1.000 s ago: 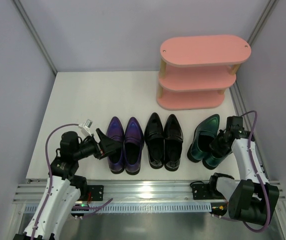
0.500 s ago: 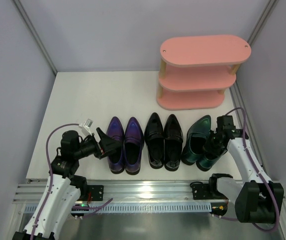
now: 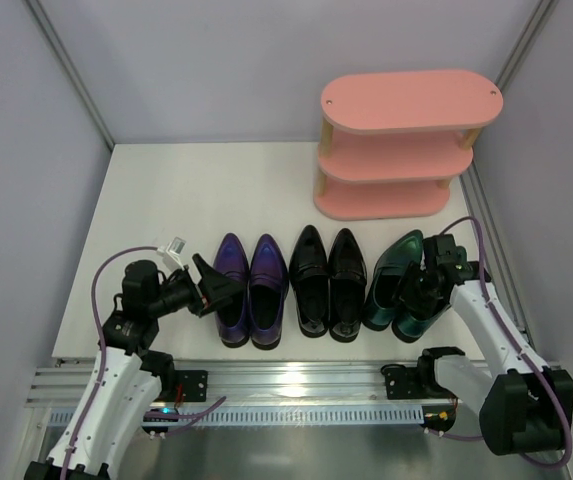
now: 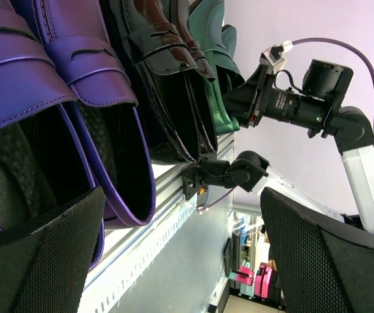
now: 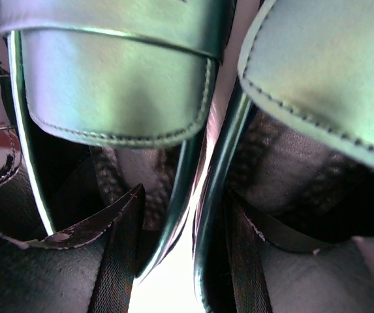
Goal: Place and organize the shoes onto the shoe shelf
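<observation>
No legible text, label, brand or number on shoes or shoe shelf.

Six shoes stand in a row on the near side of the bench: two purple loafers on the left, two black loafers in the middle, two dark green loafers on the right. One pink shoe shelf, with three tiers, stands far right.

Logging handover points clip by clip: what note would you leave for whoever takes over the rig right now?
Left gripper: open, at the heels of the purple pair, holding nothing.
Right gripper: open, one finger inside each shoe of the green pair.
Purple, black pair and green stand in a row on the table.
Done: no shoe on the shelf yet.
Left: shelve all three pairs.
</observation>
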Controlling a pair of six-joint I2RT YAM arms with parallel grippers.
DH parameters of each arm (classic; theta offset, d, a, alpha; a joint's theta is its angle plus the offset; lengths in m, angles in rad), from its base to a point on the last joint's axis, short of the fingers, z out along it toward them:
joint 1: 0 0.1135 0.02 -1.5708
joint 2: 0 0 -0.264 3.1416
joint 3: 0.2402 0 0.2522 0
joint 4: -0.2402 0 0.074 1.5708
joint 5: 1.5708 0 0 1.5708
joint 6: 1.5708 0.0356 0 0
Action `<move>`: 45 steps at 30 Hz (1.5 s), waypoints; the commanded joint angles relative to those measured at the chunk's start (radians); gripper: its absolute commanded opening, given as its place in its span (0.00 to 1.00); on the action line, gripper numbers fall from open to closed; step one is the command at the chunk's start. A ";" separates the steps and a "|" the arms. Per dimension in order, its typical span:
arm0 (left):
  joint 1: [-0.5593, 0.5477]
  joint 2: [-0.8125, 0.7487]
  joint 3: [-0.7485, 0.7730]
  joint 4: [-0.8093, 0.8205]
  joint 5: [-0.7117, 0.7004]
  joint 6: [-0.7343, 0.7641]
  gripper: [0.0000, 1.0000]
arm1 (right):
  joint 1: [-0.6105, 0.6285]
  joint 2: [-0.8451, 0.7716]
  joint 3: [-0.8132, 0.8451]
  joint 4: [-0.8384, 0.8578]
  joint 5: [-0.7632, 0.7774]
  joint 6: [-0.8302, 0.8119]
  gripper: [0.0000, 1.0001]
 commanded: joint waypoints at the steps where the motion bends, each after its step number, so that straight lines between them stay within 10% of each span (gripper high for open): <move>1: 0.000 0.008 0.010 0.045 0.004 -0.006 1.00 | 0.017 -0.041 -0.003 -0.029 0.019 0.035 0.53; 26: 0.000 0.007 -0.022 0.073 0.006 -0.006 1.00 | 0.115 -0.130 0.053 -0.159 -0.088 0.150 0.54; 45: -0.002 -0.024 -0.025 0.039 0.000 0.002 1.00 | 0.115 0.091 0.012 -0.002 0.223 0.356 0.48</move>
